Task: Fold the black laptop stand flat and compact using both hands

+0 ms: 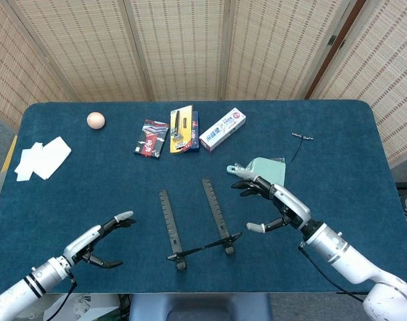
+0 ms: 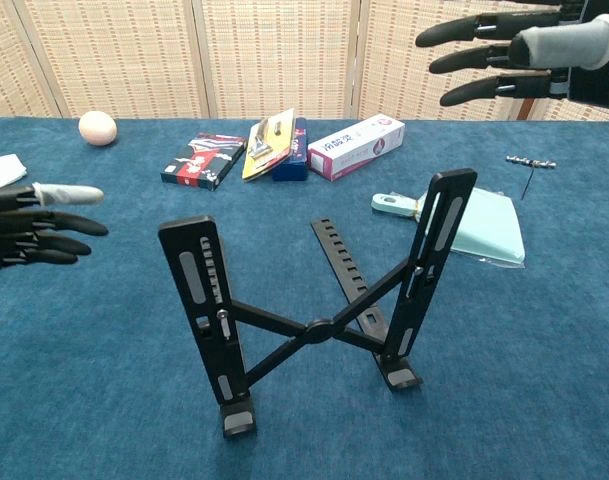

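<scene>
Both sets of fingers are spread and grasp nothing: the right hand (image 1: 273,207) hangs above the table to the right of the black laptop stand (image 2: 319,310), the left hand (image 1: 103,239) to its left, neither touching it. The stand sits unfolded and upright near the front edge of the blue table (image 1: 337,160), its crossed arms joined at the middle.

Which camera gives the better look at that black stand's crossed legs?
The chest view: the stand is seen from the side, upright, its X-shaped legs and both feet plain. The head view looks down on it, so only two slotted rails and a thin crossbar show.
</scene>
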Available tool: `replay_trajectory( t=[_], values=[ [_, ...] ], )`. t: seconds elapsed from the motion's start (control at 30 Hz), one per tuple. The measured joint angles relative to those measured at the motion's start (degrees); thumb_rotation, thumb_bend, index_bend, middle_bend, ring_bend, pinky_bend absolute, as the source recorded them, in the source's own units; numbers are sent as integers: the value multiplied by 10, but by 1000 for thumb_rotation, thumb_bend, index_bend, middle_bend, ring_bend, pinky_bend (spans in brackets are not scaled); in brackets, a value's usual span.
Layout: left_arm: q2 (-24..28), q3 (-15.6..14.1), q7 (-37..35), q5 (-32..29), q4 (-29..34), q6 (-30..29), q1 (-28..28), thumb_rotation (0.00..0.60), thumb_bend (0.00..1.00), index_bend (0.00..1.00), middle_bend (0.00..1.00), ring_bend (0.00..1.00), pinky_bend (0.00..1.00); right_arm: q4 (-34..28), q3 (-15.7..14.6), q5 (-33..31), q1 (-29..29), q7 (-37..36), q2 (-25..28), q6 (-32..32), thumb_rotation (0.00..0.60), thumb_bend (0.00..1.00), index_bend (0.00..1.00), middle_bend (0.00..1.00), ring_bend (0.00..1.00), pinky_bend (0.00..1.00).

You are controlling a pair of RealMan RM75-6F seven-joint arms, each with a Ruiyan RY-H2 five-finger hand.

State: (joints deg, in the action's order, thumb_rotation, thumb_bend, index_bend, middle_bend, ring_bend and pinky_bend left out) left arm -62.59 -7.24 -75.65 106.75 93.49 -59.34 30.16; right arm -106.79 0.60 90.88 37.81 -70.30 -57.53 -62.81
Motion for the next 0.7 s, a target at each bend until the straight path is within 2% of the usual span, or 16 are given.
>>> replay_trajectory(
  t=[0.27, 0.57, 0.7],
  values=[
    [-39, -45, -129, 33, -29, -19, 52, 600, 171, 0, 103, 112, 43, -1, 3, -2, -9, 0, 4, 4, 600, 88, 112, 226, 158, 222],
    [-84, -70, -253, 32, -44, -54, 86, 600, 170, 0, 93, 112, 46, 0, 6, 0, -20, -2, 10, 5, 600, 88, 105, 221, 153, 221],
    [-107, -74, -282, 13, -45, -60, 97, 600, 171, 0, 92, 112, 46, 2, 7, 0, -22, -3, 10, 8, 600, 89, 104, 219, 151, 220]
  ],
)
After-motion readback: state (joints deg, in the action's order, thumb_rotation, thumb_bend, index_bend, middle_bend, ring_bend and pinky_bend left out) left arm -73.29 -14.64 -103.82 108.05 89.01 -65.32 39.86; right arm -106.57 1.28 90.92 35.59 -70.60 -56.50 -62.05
